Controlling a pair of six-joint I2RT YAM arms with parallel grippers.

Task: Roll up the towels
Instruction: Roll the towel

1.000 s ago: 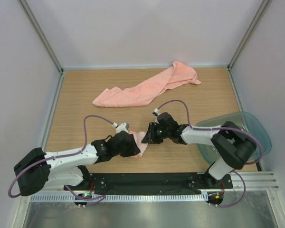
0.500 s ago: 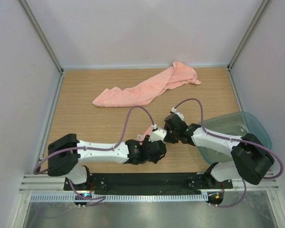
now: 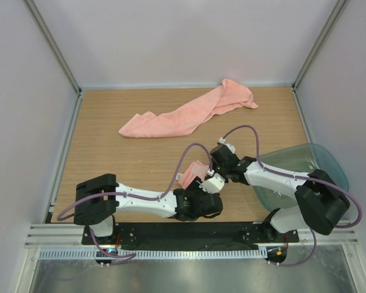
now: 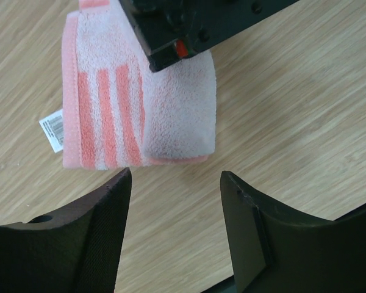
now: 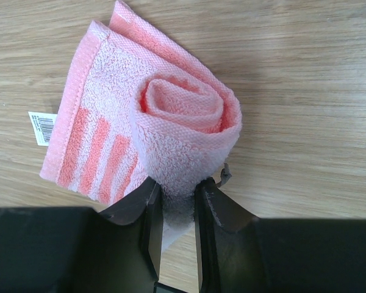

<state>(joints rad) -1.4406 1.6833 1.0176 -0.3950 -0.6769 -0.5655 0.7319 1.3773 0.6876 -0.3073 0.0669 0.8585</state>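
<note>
Striped towel [image 3: 195, 172] between both wrists, near front; plain towel [image 3: 183, 116] far back. Left arm [image 3: 140, 200] stretched low rightward. Left wrist: left gripper [image 4: 174, 201] jaws apart, empty, just short of towel. Right wrist: right gripper [image 5: 178, 204] pinching rolled towel's edge.

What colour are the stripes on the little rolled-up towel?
Salmon-pink stripes on a pale whitish band at one end of the small towel, clearest in the left wrist view.
</note>
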